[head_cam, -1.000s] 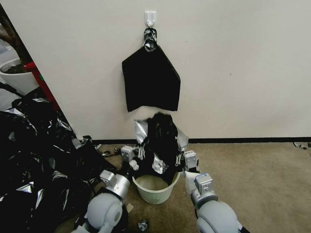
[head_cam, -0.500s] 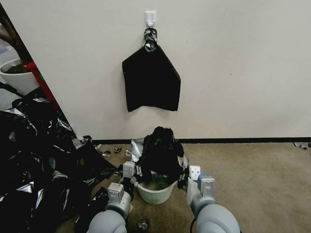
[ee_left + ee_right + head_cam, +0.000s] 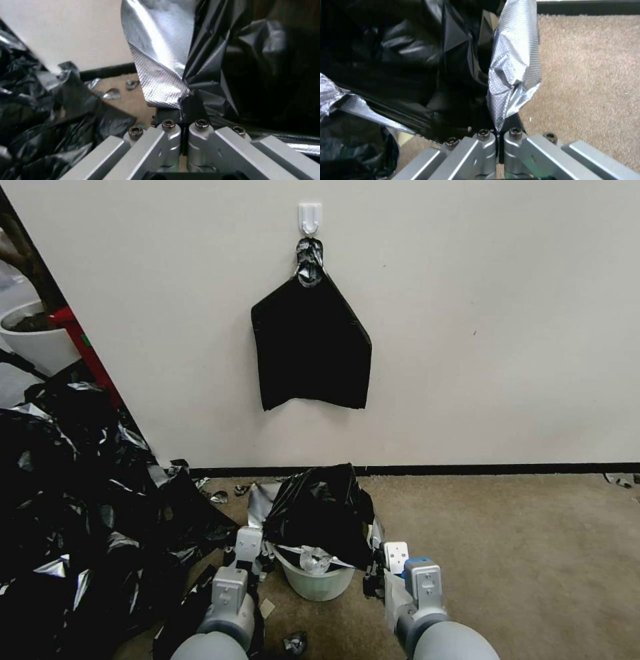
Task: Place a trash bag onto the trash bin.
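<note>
A cream wall with a dark skirting board rose behind a tan carpet (image 3: 520, 553), which carried the bin and a heap of plastic. A flat black sheaf (image 3: 311, 347) hung from a white wall hook (image 3: 310, 217), and the heap of black plastic (image 3: 73, 500) covered the carpet's left side. Near the skirting, at the carpet's middle, stood the trash bin (image 3: 319, 583), its rolled rim partly showing. The trash bag (image 3: 320, 510) billowed over the bin's far rim, one silvery fold dipping into the mouth. The left gripper (image 3: 248, 553) sat just beside the bin's left side, its fingers (image 3: 195, 107) pressed together on a pinch of the bag's film. The right gripper (image 3: 393, 561) sat just beside the bin's right side, likewise clamped on the bag's silvery edge. The step in hand appeared to be drawing the bag's mouth down around the rim. To do it well, both pinches should probably descend evenly, outside the rim on each side, with the film kept taut between them; thin film of this kind would likely tear or slip if one side were pulled ahead.
</note>
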You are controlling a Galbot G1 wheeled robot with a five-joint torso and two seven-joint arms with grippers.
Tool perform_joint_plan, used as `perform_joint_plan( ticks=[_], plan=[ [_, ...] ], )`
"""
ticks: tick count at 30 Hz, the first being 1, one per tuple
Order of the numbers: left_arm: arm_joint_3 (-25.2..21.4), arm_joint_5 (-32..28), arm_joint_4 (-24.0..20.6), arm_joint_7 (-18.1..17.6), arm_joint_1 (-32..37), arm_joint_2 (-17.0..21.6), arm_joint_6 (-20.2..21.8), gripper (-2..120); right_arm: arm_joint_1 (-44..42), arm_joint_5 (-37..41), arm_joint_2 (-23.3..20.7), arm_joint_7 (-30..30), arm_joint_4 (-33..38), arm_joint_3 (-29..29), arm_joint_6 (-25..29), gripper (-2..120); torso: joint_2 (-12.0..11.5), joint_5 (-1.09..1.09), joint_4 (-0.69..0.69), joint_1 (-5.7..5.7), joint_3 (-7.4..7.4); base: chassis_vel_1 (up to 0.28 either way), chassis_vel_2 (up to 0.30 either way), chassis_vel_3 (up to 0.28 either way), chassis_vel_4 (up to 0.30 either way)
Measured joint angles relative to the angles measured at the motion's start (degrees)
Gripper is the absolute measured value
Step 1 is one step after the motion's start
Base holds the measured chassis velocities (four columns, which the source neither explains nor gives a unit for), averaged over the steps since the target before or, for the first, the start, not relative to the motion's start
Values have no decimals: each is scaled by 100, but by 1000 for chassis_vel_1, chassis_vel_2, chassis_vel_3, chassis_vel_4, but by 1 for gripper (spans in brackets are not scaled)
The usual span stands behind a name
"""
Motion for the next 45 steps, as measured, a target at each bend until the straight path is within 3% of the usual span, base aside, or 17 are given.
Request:
perform_joint_plan(
  ticks=[20, 30, 38, 44, 45],
  plan=[
    [150, 1, 811, -145, 9, 119, 23, 0, 320, -835, -131, -256, -907, -481, -11, 0, 0, 0, 0, 0, 1, 0, 0, 0, 0],
    [328, -37, 1362, -129, -371, -41, 114, 0, 598, -1038, -85, -491, -1481, -403, -11, 0, 0, 0, 0, 0, 0, 0, 0, 0, 0],
    [465, -127, 1551, -128, -566, -147, 204, 0, 648, -1028, -32, -567, -1839, -360, -12, 0, 0, 0, 0, 0, 1, 0, 0, 0, 0],
    [426, -207, 1486, -138, -550, -139, 197, 0, 596, -1020, -4, -626, -1691, -194, -12, 1, 0, 0, 0, 0, 1, 0, 0, 0, 0],
    [391, -211, 1444, -157, -517, -111, 219, 5, 543, -955, -28, -647, -1584, -138, -18, 5, 0, 0, 0, 0, 1, 0, 0, 0, 0]
  ],
)
